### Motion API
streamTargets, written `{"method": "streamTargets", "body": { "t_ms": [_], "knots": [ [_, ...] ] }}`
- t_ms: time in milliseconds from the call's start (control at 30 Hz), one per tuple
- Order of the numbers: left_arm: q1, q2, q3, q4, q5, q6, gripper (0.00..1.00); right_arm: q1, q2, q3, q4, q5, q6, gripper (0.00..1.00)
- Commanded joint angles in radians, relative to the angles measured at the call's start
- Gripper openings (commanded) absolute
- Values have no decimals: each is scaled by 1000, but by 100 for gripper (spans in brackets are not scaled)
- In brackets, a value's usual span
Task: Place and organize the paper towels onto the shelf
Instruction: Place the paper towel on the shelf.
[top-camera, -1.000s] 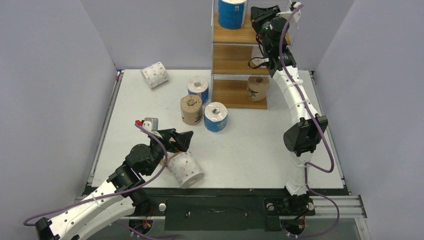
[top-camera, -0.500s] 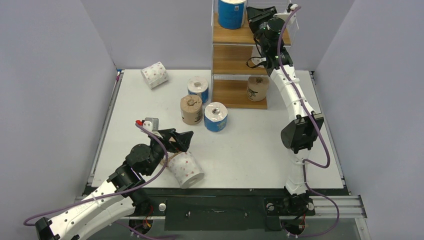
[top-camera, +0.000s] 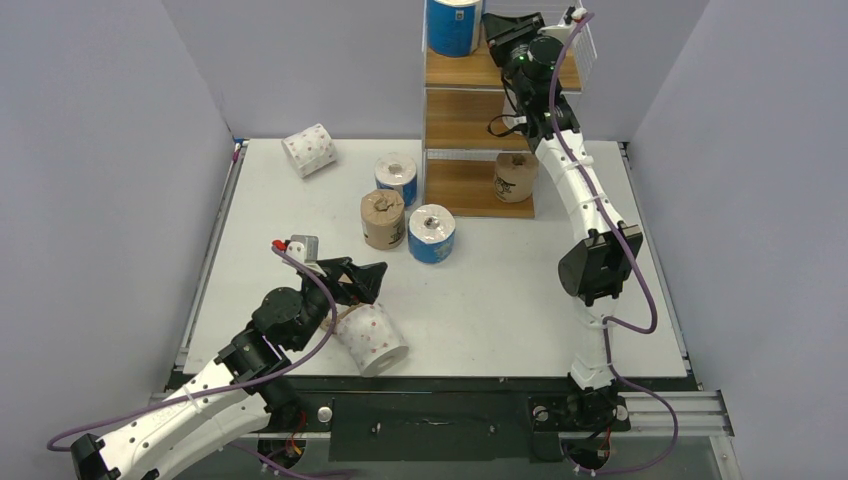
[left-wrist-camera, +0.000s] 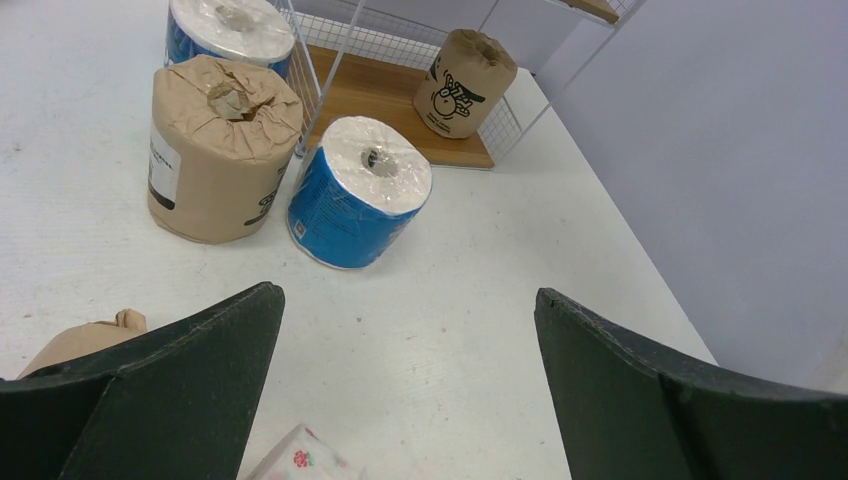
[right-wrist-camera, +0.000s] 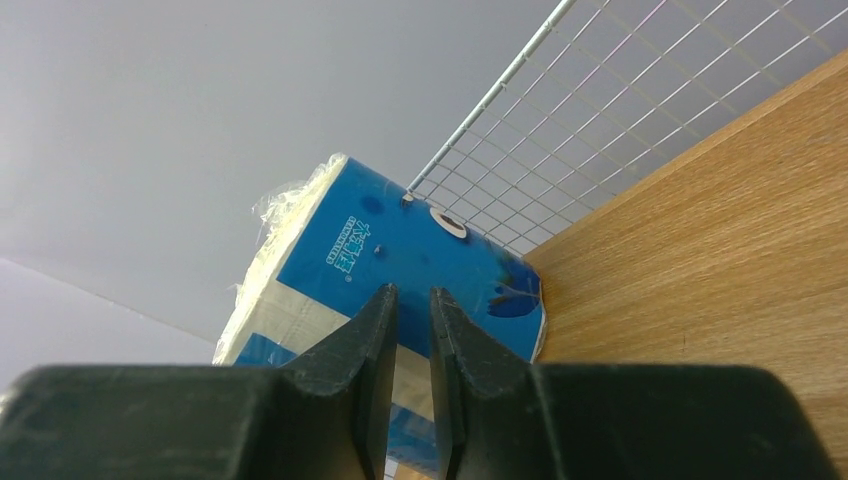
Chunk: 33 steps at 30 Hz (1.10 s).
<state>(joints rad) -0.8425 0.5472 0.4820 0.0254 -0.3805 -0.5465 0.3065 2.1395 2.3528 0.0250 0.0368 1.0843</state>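
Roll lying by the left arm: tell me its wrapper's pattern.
The roll is white with pink dots, clearest in the top external view.

The left gripper (left-wrist-camera: 405, 293) is spread wide, its two dark fingers (left-wrist-camera: 170, 385) filling the lower corners over the white table (left-wrist-camera: 480, 290). Between them, farther off, a blue roll (left-wrist-camera: 358, 190) stands upright, just beside a brown kraft roll (left-wrist-camera: 220, 150) with a label. Behind that one stands a second blue roll (left-wrist-camera: 228, 25). The shelf (left-wrist-camera: 370, 100) shows its wooden bottom board and white wire mesh, with a printed kraft roll (left-wrist-camera: 462, 82) on the board. A sliver of pink-dotted white roll (left-wrist-camera: 300, 462) shows at the bottom edge.
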Motion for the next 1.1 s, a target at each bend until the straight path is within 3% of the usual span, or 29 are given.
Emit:
{"method": "streamTargets", "body": {
  "t_ms": [0, 500, 867, 1033, 1067],
  "knots": [
    [4, -5, 7, 40, 3, -4, 96, 20, 12, 24, 1, -42, -8, 15],
    [5, -23, 11, 29, 6, -10, 96, -17, -66, -33, 17, -51, 9, 18],
    [5, -51, 22, 5, -26, -36, 96, -68, -288, -166, 17, -44, -25, 46],
    [5, -64, 47, -58, -75, -66, 96, -71, -489, -334, 27, -40, -76, 50],
    [5, -64, 53, -80, -136, -106, 96, -68, -555, -409, 30, -40, -90, 51]
  ]
}}
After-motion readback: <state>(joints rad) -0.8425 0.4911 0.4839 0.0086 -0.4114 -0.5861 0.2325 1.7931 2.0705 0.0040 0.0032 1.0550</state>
